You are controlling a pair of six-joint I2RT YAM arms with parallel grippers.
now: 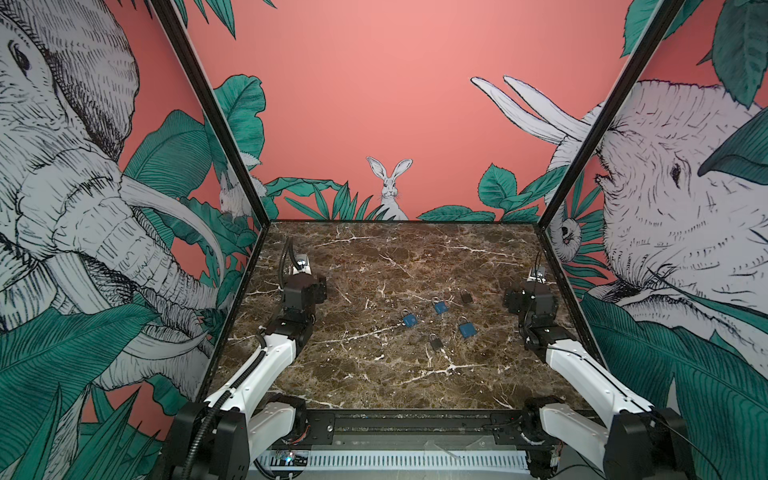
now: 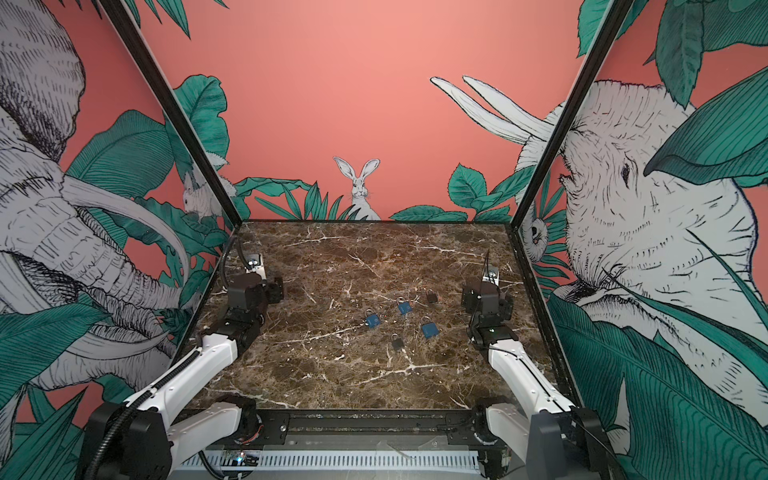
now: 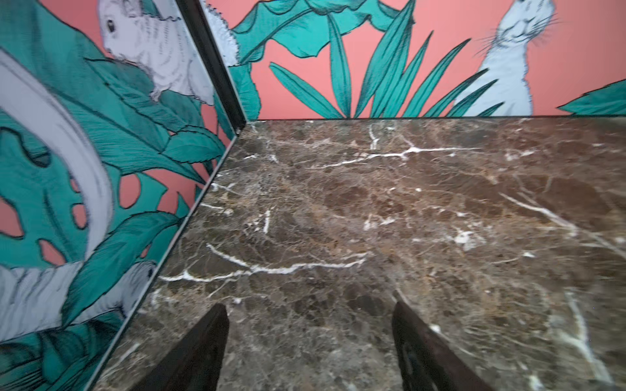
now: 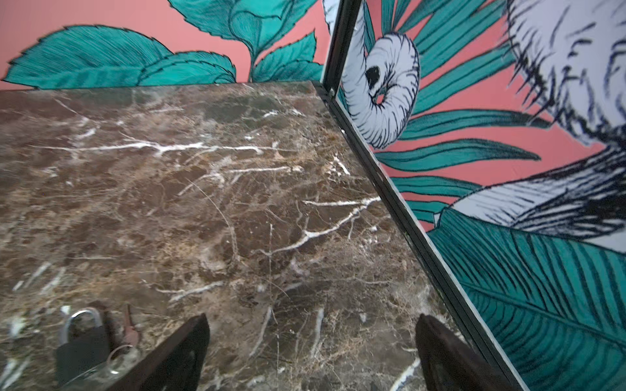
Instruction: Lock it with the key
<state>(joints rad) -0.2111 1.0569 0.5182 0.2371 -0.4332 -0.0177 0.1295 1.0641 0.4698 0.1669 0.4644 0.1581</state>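
Several padlocks lie right of centre on the marble tabletop [image 1: 374,374] in both top views. Three are blue [image 1: 409,319] [image 1: 440,307] [image 1: 468,329] and two are black [image 1: 466,296] [image 1: 436,343]. The right wrist view shows one black padlock [image 4: 81,348] with a key ring [image 4: 118,353] against it and a small brownish key shape [image 4: 130,326] beside it. My right gripper [image 4: 313,325] is open and empty over bare marble, close beside that padlock. My left gripper [image 3: 310,315] is open and empty near the left wall, far from the locks.
Patterned walls close the table on three sides. The left wall's foot [image 3: 189,220] runs near my left gripper, and the right wall's black frame [image 4: 406,210] near my right. The left arm [image 1: 297,299] and the right arm [image 1: 536,307] flank the table.
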